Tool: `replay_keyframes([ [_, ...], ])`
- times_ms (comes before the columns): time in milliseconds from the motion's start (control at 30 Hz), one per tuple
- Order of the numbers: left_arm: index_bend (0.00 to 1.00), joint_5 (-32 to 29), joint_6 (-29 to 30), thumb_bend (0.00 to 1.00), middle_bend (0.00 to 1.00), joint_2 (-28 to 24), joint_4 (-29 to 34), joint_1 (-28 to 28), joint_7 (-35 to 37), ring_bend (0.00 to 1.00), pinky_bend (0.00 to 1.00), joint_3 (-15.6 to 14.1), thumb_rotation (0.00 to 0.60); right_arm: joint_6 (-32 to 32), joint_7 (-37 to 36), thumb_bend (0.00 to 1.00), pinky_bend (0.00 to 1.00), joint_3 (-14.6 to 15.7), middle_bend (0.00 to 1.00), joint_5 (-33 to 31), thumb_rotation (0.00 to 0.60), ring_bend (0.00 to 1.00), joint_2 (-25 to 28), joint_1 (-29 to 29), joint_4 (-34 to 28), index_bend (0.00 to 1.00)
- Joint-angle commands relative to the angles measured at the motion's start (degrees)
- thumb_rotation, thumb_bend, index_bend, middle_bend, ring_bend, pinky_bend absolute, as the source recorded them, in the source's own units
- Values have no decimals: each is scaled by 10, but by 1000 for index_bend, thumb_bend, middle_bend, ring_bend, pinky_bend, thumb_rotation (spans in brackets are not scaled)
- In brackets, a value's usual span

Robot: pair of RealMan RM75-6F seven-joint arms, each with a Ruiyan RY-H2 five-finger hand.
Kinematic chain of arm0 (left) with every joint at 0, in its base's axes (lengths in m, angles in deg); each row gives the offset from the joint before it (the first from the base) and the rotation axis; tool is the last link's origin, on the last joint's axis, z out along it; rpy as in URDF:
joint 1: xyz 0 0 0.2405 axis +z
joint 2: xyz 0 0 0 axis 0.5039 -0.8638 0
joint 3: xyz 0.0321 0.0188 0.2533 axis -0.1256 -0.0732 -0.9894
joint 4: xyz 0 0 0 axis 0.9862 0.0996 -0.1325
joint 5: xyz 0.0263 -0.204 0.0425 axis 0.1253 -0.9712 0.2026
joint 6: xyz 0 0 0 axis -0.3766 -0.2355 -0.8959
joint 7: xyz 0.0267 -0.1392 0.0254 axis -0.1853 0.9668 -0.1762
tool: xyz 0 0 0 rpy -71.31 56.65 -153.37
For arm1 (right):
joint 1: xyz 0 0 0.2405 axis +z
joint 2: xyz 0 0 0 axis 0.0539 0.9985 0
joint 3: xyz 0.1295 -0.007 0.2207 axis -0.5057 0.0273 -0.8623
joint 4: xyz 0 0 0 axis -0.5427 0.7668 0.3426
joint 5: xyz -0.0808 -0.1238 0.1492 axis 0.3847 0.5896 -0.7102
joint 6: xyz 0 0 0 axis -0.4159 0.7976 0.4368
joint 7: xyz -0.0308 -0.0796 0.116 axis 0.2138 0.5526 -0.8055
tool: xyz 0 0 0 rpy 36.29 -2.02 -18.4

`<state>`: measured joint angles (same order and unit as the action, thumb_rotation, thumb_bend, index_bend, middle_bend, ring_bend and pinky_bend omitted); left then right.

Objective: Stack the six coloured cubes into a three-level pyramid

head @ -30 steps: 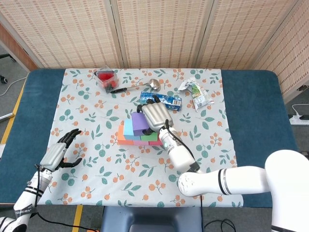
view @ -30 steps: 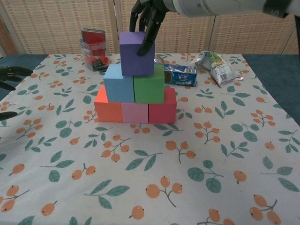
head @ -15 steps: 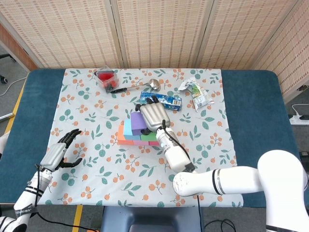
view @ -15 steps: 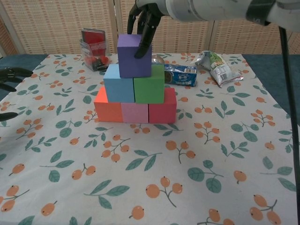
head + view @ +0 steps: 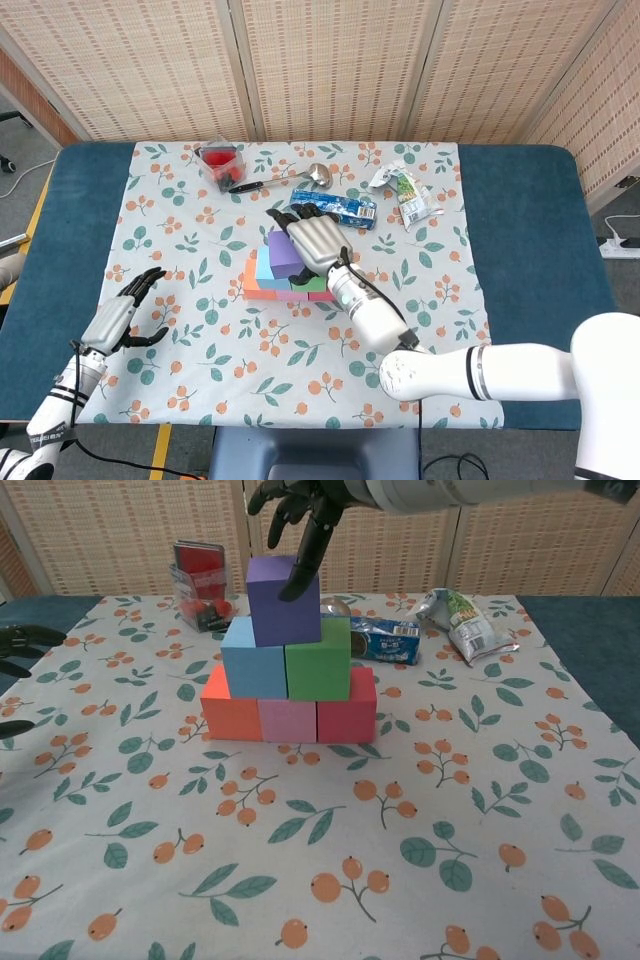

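Chest view is showing six cubes sitting as a pyramid (image 5: 287, 660): three, two, then one purple cube (image 5: 281, 602), the right hand (image 5: 296, 502) touching it, fingers spread, grasping nothing.

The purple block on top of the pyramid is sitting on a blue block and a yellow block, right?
Not quite. The purple block sits on the blue block and a green block, not a yellow one. The chest view shows it plainly.
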<state>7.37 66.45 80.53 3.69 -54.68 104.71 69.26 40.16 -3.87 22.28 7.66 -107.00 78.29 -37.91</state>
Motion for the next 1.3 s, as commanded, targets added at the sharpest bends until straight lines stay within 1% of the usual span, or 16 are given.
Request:
replay_keyframes([
  [33, 30, -3, 0, 311, 0, -2, 3, 1, -1, 0, 132, 1, 600, -90, -63, 20, 0, -2, 152, 86, 600, 0, 28, -28, 25, 21],
  [133, 29, -5, -1, 312, 0, -4, 8, 2, -1, 0, 132, 2, 600, -121, -94, 20, 0, -1, 150, 132, 600, 0, 28, -37, 52, 52],
  [300, 26, -9, -4, 310, 0, -7, 12, 2, -1, 0, 132, 2, 600, -154, -137, 20, 0, 3, 150, 182, 600, 0, 24, -41, 88, 70],
  [567, 21, -10, -7, 309, 0, -8, 13, 2, 6, 0, 132, 3, 600, -193, -180, 20, 0, 17, 150, 220, 600, 0, 13, -31, 132, 83],
  [733, 19, -8, -10, 309, 0, -7, 11, 2, 12, 0, 132, 1, 600, -205, -203, 20, 0, 23, 153, 254, 600, 0, 9, -30, 144, 134],
  [1000, 17, -4, -11, 310, 0, -8, 6, 2, 25, 0, 132, 0, 600, -208, -221, 20, 0, 39, 198, 277, 600, 0, 4, -21, 165, 190],
  [1233, 15, -2, -12, 311, 0, -7, 3, 2, 32, 0, 132, -1, 600, -199, -224, 19, 0, 47, 234, 275, 600, 0, -5, -14, 175, 237],
  [1300, 15, -2, -13, 309, 0, -7, 2, 2, 34, 0, 132, -1, 600, -195, -224, 20, 0, 48, 259, 274, 600, 0, -7, -13, 177, 258],
])
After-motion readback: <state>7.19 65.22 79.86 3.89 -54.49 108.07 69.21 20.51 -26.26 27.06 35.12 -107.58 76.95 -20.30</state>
